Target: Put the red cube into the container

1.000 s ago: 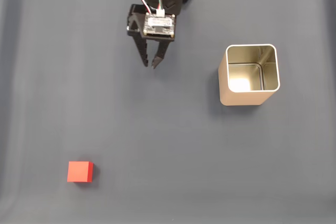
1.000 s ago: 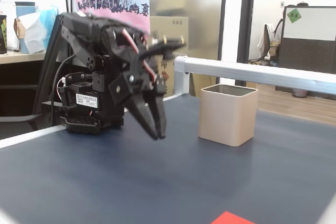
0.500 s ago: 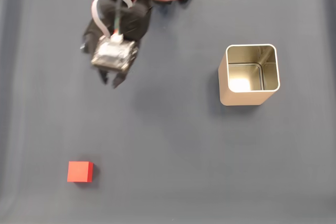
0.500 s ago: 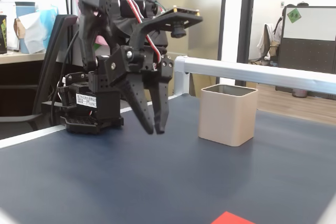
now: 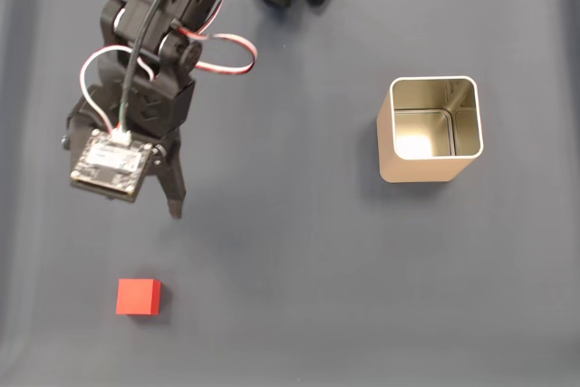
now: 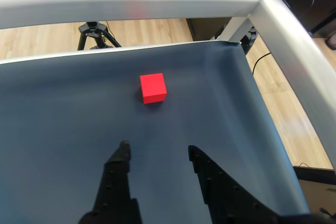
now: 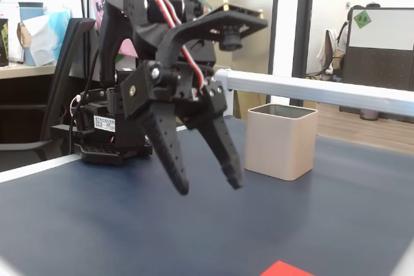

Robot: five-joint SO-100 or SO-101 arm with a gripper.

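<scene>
Where the dark blue-grey table mat (image 5: 299,260) spreads across a fixed view from above, a black jointed robot arm (image 5: 168,20) reaching from its base at the top edge down toward the lower left, red and white wires looping beside it. Mounted on the wrist, a small pale circuit board (image 5: 111,166), tilted, with one dark finger (image 5: 172,192) pointing down the picture past it. Black two-finger gripper (image 7: 207,187) seen side-on in a fixed view at table level, held in the air above the mat, angled downward, fingers spread wide with nothing between them. Same wide gap in the wrist view, gripper (image 6: 157,153) rising from the bottom edge with two dark fingertips (image 6: 122,150) apart.

Small bright red matte cube (image 5: 139,296) resting on the mat near the lower left corner from above, a little below and left of the finger, not touched. Cube straight ahead of the open fingers in the wrist view (image 6: 153,87), apart from them; a red corner (image 7: 283,269) at the bottom edge of the table-level view.

Square champagne-gold tin with rounded corners and a shiny metal interior (image 5: 432,130) standing upright on the right side of the mat, well apart from cube and gripper. Tin (image 7: 280,140) behind and right of the gripper at table level.
</scene>
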